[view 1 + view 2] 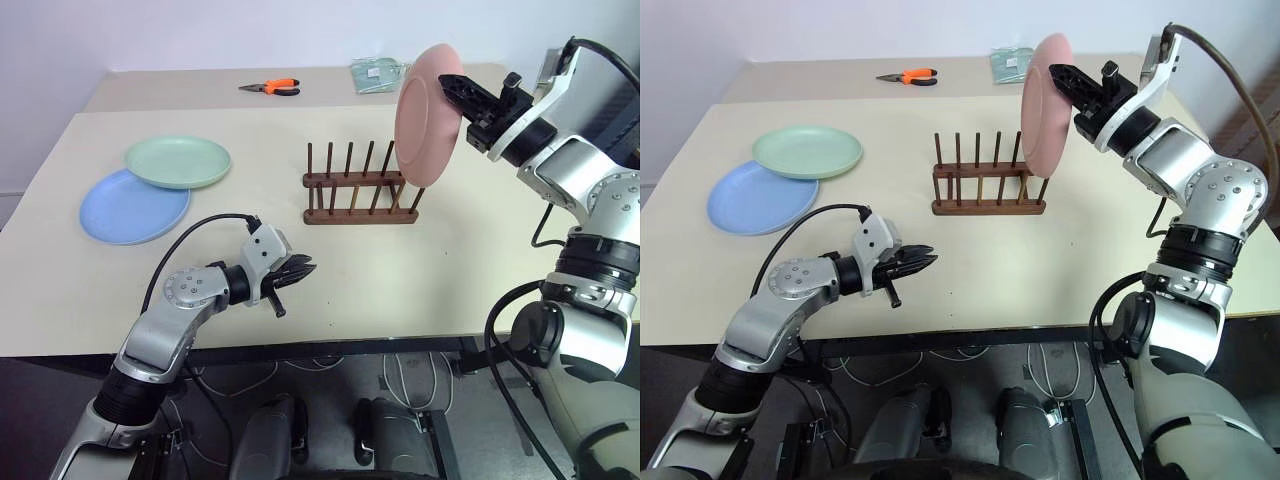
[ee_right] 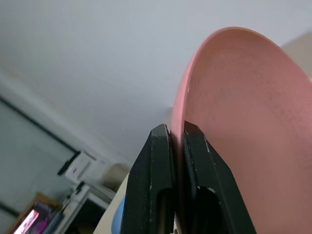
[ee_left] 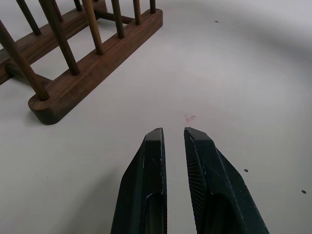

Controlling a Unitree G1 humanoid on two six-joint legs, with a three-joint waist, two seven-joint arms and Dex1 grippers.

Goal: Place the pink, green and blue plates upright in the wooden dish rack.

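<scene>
The pink plate [image 1: 428, 115] stands on edge in the air over the right end of the wooden dish rack [image 1: 360, 190]. My right gripper [image 1: 447, 82] is shut on its upper rim, and the right wrist view shows both fingers pinching the pink plate's rim [image 2: 243, 122]. Whether the plate's lower edge touches the rack I cannot tell. The green plate [image 1: 178, 162] lies flat at the table's left and overlaps the blue plate [image 1: 130, 210]. My left gripper [image 1: 305, 268] hovers low over the table in front of the rack. Its fingers [image 3: 151, 161] are almost together and hold nothing.
Orange-handled pliers [image 1: 272, 87] and a clear plastic packet [image 1: 378, 75] lie on the far table behind the rack. The rack's near rail [image 3: 87, 73] is close ahead of the left gripper. The table's front edge [image 1: 300, 345] runs just below the left arm.
</scene>
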